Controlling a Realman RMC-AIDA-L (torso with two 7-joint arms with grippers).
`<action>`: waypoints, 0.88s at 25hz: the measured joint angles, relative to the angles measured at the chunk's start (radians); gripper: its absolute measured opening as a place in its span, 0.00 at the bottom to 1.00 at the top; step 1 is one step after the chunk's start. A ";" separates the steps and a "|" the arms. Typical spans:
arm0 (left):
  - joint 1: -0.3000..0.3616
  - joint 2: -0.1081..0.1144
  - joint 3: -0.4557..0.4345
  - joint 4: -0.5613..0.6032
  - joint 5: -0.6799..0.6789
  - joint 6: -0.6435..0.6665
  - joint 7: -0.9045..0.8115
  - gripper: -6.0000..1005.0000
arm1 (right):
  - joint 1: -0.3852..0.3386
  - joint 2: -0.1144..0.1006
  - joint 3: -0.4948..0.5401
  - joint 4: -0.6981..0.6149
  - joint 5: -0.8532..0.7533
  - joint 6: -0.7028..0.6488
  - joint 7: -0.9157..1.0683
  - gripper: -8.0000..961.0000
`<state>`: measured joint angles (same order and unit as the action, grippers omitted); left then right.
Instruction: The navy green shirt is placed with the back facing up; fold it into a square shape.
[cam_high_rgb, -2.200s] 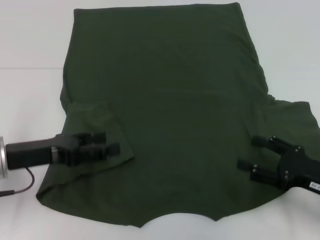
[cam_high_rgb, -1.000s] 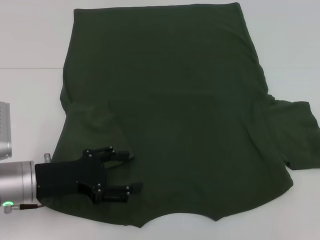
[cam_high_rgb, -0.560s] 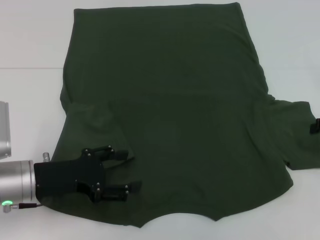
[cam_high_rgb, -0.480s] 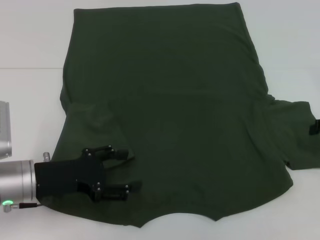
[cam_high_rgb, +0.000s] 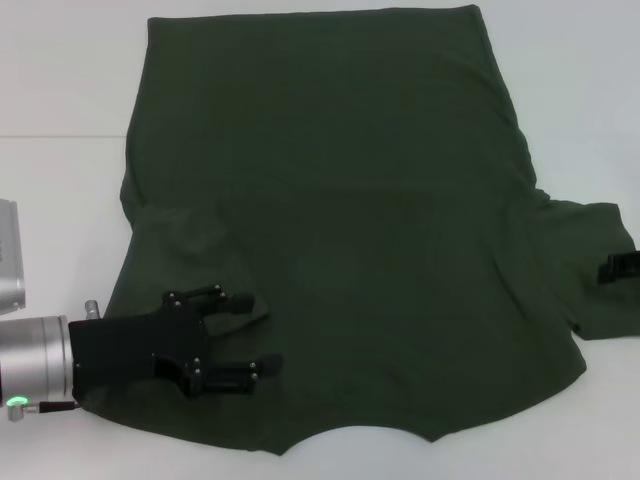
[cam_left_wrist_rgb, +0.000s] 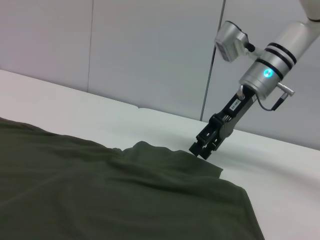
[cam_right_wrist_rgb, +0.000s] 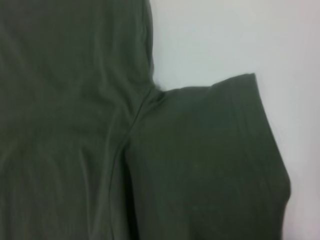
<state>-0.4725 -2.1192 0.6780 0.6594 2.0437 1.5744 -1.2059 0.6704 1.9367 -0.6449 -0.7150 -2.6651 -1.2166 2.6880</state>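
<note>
Lying flat, navy green shirt (cam_high_rgb: 340, 220) hem faces away.

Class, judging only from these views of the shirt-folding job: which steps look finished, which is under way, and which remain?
Done: the left sleeve lies folded in over the navy green shirt. In hand: the left gripper is open over that folded sleeve, while the right gripper is at the edge of the right sleeve, which is spread flat. Left: that sleeve and all the body folds; the shirt is far from square.
</note>
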 joint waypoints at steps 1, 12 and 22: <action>0.000 0.000 0.000 0.000 0.000 0.000 0.000 0.88 | 0.001 0.002 -0.005 0.003 0.000 0.005 0.000 0.96; 0.000 -0.002 0.002 0.000 -0.002 -0.010 -0.001 0.88 | 0.000 0.009 -0.015 0.015 -0.001 0.027 -0.007 0.96; 0.000 -0.009 0.001 -0.001 -0.002 -0.013 -0.002 0.88 | 0.002 0.015 -0.015 0.016 -0.001 0.041 -0.014 0.96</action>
<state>-0.4724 -2.1279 0.6792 0.6580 2.0415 1.5613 -1.2078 0.6724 1.9518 -0.6596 -0.6992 -2.6665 -1.1760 2.6739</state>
